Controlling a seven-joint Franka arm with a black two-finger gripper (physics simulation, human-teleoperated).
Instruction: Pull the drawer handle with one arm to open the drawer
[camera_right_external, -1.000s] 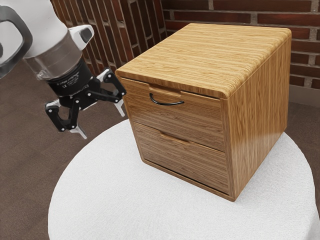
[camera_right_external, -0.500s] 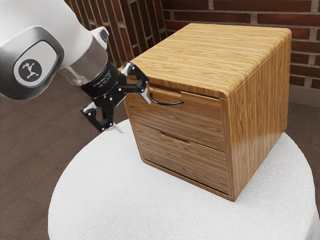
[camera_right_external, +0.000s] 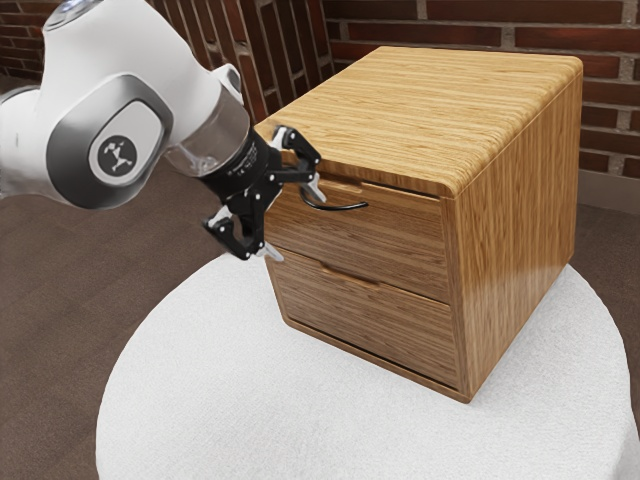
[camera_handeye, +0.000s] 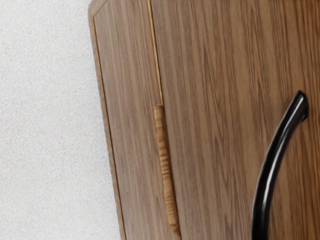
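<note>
The pincer (camera_right_external: 290, 220) is spread wide with nothing gripped; the black handle (camera_right_external: 338, 208) of the top drawer (camera_right_external: 390, 240) is seen just beside its upper finger.

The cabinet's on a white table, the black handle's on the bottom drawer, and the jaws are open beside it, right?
Not quite: the exterior view shows the black handle on the top drawer, not the bottom. The cabinet is on the white table, and the jaws are open beside the handle.
</note>
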